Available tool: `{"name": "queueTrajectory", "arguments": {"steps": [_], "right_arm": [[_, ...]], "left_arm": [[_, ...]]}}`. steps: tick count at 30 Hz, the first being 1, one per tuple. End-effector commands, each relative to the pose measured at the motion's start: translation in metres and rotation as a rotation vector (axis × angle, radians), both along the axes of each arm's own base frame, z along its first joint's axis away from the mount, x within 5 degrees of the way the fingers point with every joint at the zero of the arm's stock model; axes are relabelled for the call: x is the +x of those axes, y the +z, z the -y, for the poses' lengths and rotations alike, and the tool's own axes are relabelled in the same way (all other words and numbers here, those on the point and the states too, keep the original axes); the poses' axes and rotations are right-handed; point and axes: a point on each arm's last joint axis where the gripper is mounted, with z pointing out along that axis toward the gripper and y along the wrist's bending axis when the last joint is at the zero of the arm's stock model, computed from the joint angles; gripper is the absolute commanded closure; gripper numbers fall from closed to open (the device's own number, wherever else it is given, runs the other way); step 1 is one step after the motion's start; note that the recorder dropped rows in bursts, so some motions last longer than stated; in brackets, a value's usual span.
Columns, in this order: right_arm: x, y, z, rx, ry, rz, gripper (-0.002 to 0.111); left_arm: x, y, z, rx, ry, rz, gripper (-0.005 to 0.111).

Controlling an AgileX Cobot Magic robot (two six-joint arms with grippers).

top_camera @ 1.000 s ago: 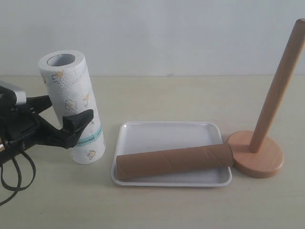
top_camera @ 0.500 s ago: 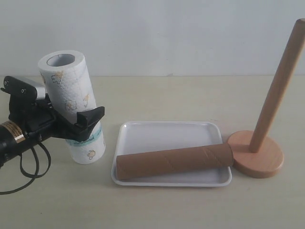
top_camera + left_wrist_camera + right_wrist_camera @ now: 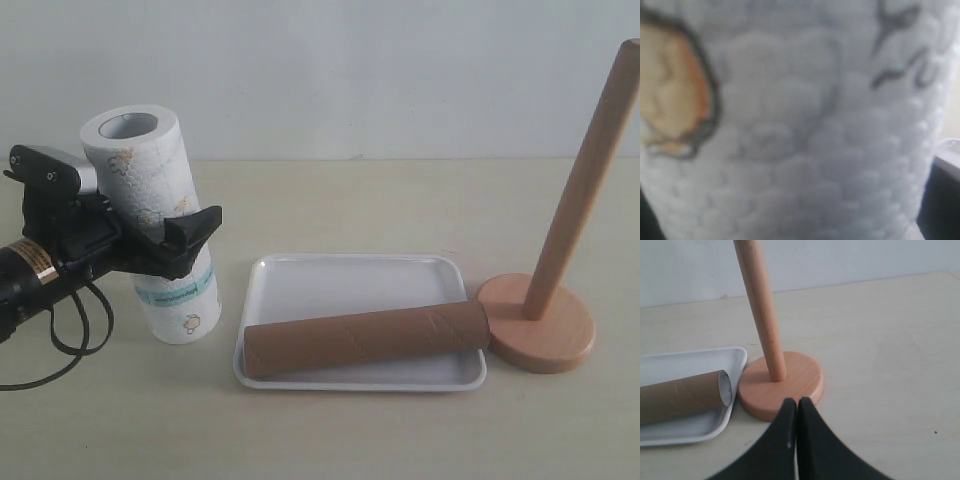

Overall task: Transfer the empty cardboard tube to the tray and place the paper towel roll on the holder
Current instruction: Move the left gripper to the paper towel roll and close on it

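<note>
Surface: pale tabletop (image 3: 360, 200) is running back to a plain white wall (image 3: 350, 70).
Left gripper: left gripper (image 3: 190, 232) is reaching in level from the side, its jaws spread wide and straddling the paper towel roll (image 3: 150, 190) at about mid-height. One dark finger is crossing the front of the roll and the other is hiding behind it. Whether the pads are pressing yet, I cannot tell.
Left wrist view: embossed white paper is filling the picture, so the roll is sitting deep between the jaws.
Right gripper: right gripper (image 3: 797, 437) is hanging with its jaws closed together on nothing, above the table, short of the holder's disc base.
Paper towel roll: it is standing on end on the table, leaning slightly, beside the tray's left edge.
Empty cardboard tube: the empty cardboard tube (image 3: 365, 338) is lying lengthwise along the near side of the tray (image 3: 350, 275) — one end is reaching the rim near the holder (image 3: 540, 325).
Holder: its post is standing bare, right of the tray.
Progress: tube step is looking done. Gripping, lifting and threading the roll over the post is what is remaining — roughly half the job.
</note>
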Motion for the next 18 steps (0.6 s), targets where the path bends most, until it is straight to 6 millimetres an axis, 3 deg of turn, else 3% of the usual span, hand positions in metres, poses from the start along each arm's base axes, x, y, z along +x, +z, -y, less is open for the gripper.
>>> {"name": "queueTrajectory", "arguments": {"steps": [1,9,18], "right_arm": [[0.0,0.001,0.0,-0.002,-0.003,0.014,0.108],[0.0,0.001,0.0,-0.002,-0.003,0.014,0.108],[0.0,0.001,0.0,-0.002,-0.003,0.014,0.108]], "left_arm": [[0.001,0.0,0.001,-0.012,0.007,-0.005,0.022],[0.004,-0.005,0.0,0.037,0.014,-0.057,0.101],[0.003,-0.011,0.0,0.083,0.003,-0.121,0.103]]}}
